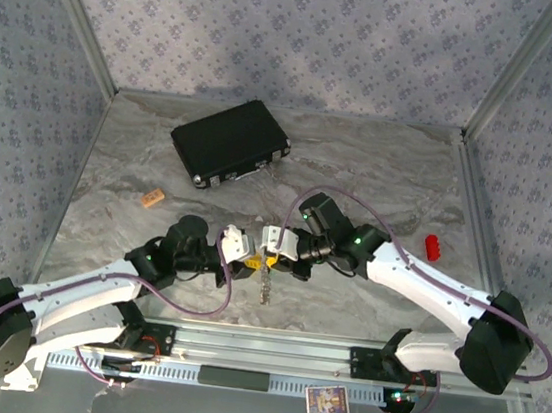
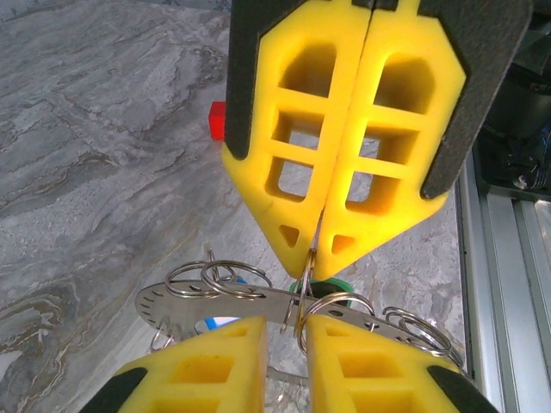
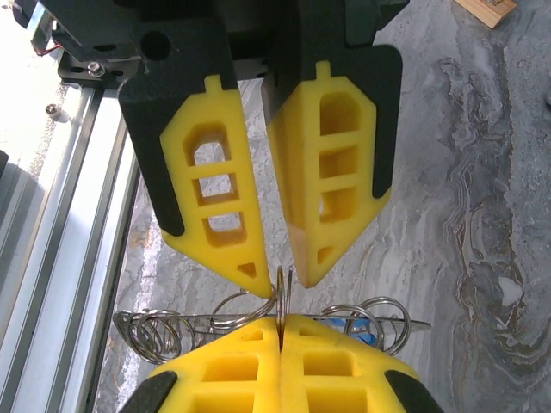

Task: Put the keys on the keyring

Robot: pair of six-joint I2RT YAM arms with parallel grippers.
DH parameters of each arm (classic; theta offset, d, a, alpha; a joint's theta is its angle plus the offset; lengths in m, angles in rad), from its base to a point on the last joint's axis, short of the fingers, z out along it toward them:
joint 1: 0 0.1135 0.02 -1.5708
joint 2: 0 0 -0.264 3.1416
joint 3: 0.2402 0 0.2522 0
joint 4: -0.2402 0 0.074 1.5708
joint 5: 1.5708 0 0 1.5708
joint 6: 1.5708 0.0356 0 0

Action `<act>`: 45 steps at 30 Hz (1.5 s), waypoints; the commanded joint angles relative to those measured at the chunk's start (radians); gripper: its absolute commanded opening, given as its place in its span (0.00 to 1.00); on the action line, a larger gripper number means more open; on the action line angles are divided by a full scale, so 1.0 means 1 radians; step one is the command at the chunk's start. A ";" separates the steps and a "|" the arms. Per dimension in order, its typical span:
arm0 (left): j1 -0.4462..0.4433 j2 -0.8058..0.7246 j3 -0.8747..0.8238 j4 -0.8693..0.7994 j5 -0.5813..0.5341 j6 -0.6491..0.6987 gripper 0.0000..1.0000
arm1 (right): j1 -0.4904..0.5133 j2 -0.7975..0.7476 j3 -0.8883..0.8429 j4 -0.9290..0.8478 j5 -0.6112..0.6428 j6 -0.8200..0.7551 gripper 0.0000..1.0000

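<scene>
The table (image 1: pixel 381 169) carries some loose things around the two end effectors. A small wooden block (image 1: pixel 152 196) lies well to the left of the left end effector (image 3: pixel 280 274). A red block (image 1: pixel 433 247) lies well to the right of the right end effector (image 2: pixel 317 255). A black case (image 1: pixel 230 143) lies flat far beyond both; it is shut, so its inside cannot be seen. The end effectors meet tip to tip above the table. The keyring (image 2: pixel 258 303) sits between them, with many wire rings (image 2: pixel 207 280) crowded on its rim. The right end effector is closed on one small ring (image 3: pixel 283 291). The fingers of the left one stand a little apart around this same ring, and whether they pinch it cannot be told. The blue key tag (image 2: pixel 219 323) and the green key tag (image 2: pixel 334 285) are just beside the keyring, partly hidden by it.
</scene>
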 commanded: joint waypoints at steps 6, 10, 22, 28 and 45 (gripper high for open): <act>-0.004 0.006 0.016 0.073 0.045 0.000 0.05 | 0.010 0.011 0.034 0.006 -0.043 -0.008 0.00; -0.003 -0.005 -0.008 0.112 0.048 -0.020 0.00 | -0.025 -0.023 -0.017 0.074 -0.080 0.045 0.15; -0.002 -0.003 -0.109 0.355 0.051 -0.139 0.00 | -0.097 -0.076 -0.179 0.280 -0.185 0.181 0.23; -0.001 -0.001 -0.119 0.381 0.052 -0.152 0.00 | -0.097 -0.059 -0.186 0.302 -0.207 0.188 0.24; -0.001 -0.057 -0.033 0.082 -0.042 -0.045 0.24 | -0.096 -0.039 -0.111 0.180 -0.193 0.117 0.00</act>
